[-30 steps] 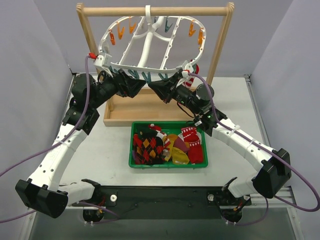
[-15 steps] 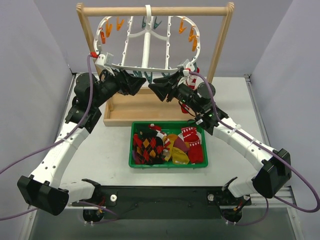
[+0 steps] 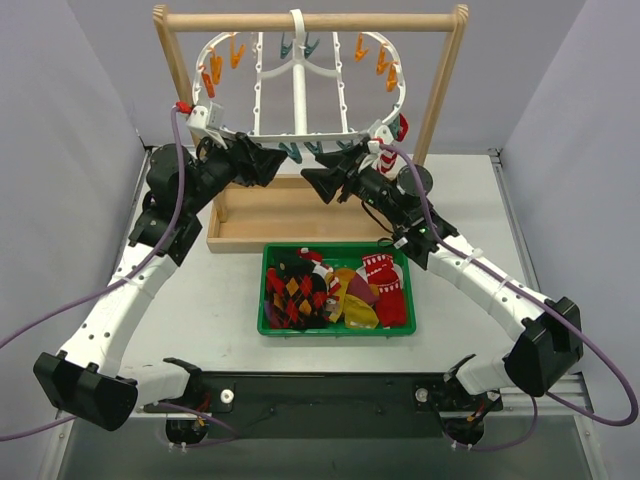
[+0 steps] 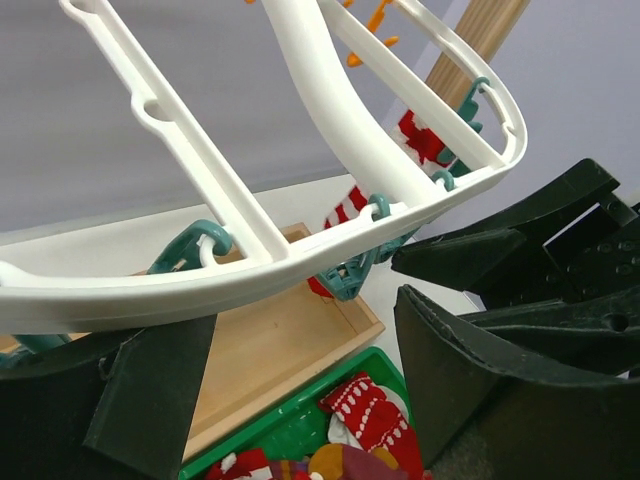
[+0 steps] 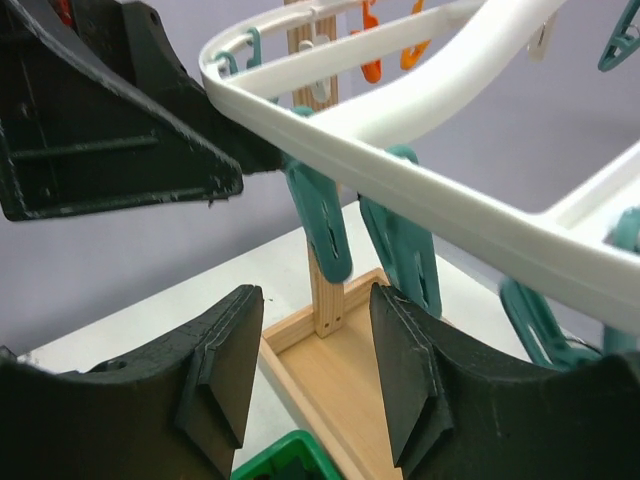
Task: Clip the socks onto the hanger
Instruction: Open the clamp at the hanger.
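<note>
- Left tool: fingers spread wide, clamped on nothing; sits just below the near rim of the hanger, which crosses over the gap; contact with the rim impossible to tell.
- Right tool: fingers partly parted, gap empty; points at the left tool, tips close but apart, under the same near rim.
- Teal clips: dangle from the near rim, just above and beyond the right tool's fingers.
- Hanger: white oval frame with spokes, tilted, hooked at the top over the bar of the wooden rack.
- Orange clips: hang along the far and side rims.
- Red-white striped sock: hangs at the hanger's right end, beside the rack's right post.
- Remaining socks: heaped in the green bin, among them a dark one with orange-red diamonds, a yellow one and a red one.
- Green bin: stands on the tabletop, just in front of the rack's base, between the two arms.
</note>
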